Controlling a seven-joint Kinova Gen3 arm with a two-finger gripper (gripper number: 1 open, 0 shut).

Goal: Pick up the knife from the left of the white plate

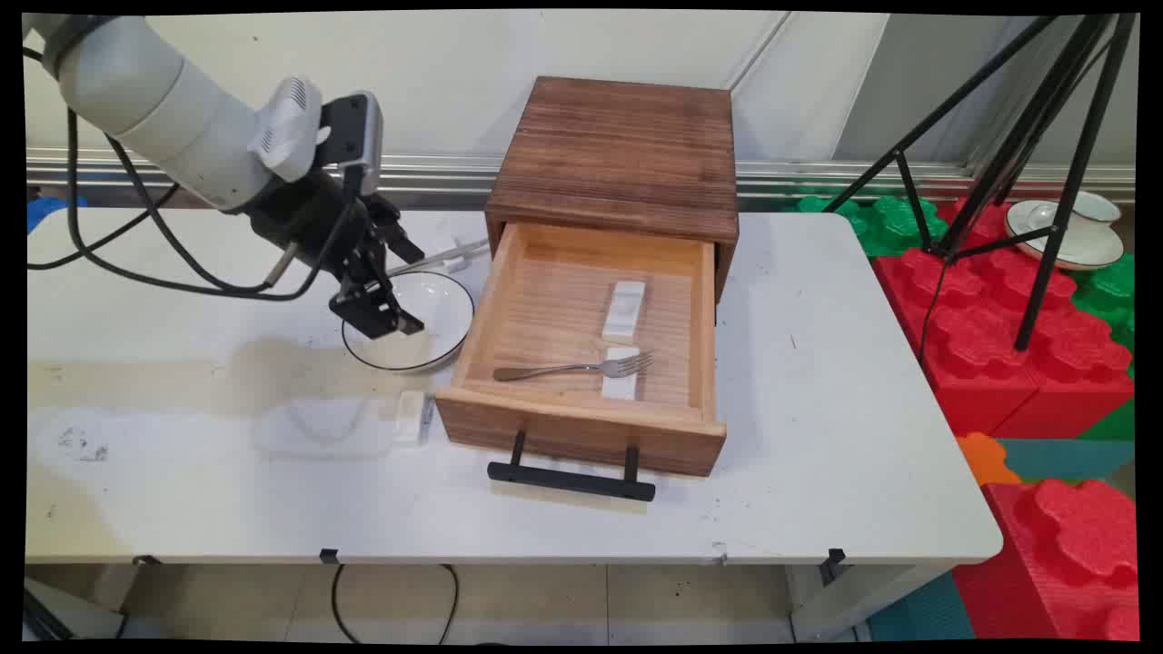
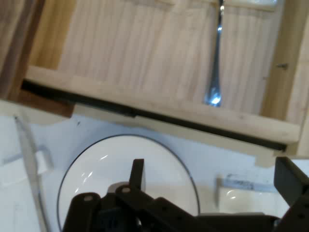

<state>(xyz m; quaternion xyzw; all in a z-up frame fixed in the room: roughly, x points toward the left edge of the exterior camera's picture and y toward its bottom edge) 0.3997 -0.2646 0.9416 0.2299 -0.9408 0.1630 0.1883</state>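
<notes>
Fork (image 1: pixel 581 368) in open drawer (image 1: pixel 472 345) (wooden), hand (image 1: pixel 382 313) over bowl (image 1: pixel 436 341)

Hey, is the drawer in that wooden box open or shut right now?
Open. The drawer is pulled well out of the wooden box, so its inside shows from above, with a fork and two white blocks lying in it.
</notes>
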